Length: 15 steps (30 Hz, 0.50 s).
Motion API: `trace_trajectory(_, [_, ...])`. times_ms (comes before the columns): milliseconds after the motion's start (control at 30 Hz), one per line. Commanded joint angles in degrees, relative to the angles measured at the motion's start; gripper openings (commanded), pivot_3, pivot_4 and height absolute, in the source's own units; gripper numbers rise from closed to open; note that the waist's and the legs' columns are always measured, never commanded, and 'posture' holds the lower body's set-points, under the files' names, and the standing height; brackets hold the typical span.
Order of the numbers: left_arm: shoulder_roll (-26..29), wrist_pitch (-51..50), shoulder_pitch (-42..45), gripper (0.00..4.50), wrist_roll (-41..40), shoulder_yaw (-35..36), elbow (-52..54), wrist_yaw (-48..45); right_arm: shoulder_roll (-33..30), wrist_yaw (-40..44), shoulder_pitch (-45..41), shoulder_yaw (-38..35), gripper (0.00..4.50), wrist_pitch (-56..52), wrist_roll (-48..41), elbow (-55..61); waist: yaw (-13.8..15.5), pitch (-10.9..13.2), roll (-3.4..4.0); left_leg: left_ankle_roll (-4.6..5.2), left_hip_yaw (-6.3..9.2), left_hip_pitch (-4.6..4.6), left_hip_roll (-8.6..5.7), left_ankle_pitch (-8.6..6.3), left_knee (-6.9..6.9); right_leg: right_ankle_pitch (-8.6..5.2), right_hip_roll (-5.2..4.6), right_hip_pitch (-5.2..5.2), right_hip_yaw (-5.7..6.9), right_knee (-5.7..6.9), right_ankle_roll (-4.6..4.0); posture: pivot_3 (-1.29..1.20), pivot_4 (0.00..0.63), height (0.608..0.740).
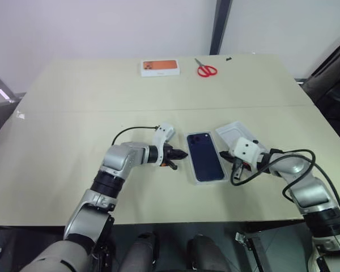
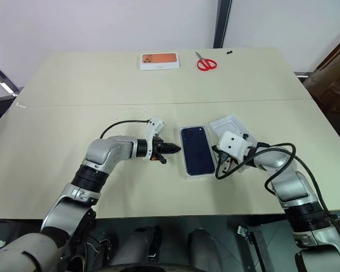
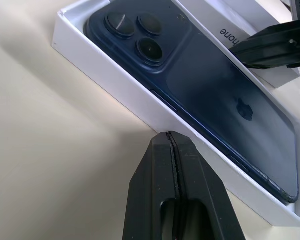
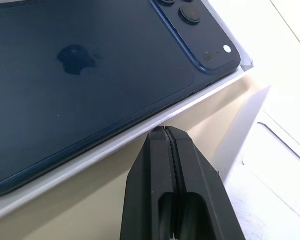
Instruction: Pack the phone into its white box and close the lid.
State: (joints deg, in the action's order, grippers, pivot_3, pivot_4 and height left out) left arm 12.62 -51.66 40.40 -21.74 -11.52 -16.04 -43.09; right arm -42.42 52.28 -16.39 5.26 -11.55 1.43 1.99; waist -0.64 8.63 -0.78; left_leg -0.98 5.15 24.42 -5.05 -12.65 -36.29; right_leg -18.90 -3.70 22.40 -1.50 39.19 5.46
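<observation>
I take the white box (image 1: 205, 180) as my landmark. It is a shallow rectangular cardboard tray with thin, matte white walls and sharp corners, and it sits on a smooth, pale beige table (image 1: 73, 113).

The phone (image 1: 205, 157) lies inside the box, back up. Its slab is slim, dark navy, glossy and rounded at the corners. A raised square camera cluster with round lenses sits at the box's far end, and a faint apple-shaped logo marks the middle of the back. On the side nearer my right arm the phone's edge seems to ride a little above the box wall; I cannot tell whether it is fully seated.

The left gripper (image 1: 184, 154) has its two black, ribbed fingers pressed flat together, empty, tip just beside the box's left wall. The right gripper (image 1: 236, 165) is likewise clamped on nothing, tip close to the box's right wall.

The lid (image 1: 233, 132), plain white card with low walls, lies open side up just right of the box. In the left wrist view I see a white surface beyond the box with part of a grey word, "hone".

Well beyond the box, at the table's far edge, are an orange-topped white box (image 1: 159, 67) and red-handled scissors (image 1: 205, 69).
</observation>
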Motion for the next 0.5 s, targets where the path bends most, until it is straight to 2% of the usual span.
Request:
trace_trajectory(33, [1.00,2.02,1.42,0.02,0.41,1.10,-0.41,-1.24,-1.01,1.15,-0.85,-0.04,0.00,1.03,-0.57,0.91,0.00,0.00,0.00,0.00,0.00,0.00,0.00,0.00,0.01,0.00,0.00,0.00,0.00,0.00,0.00,0.00,0.150,0.734])
trace_trajectory(500, [-1.12,3.62,1.51,0.02,0.85,1.36,-1.12,-0.21,-2.58,2.21,0.47,-0.99,0.00,0.38,-1.09,1.89,0.02,0.01,-0.01,0.00,0.00,0.00,0.00,0.00,-0.01,0.00,0.00,-0.02,0.00,-0.01,0.00,0.00,0.150,0.734])
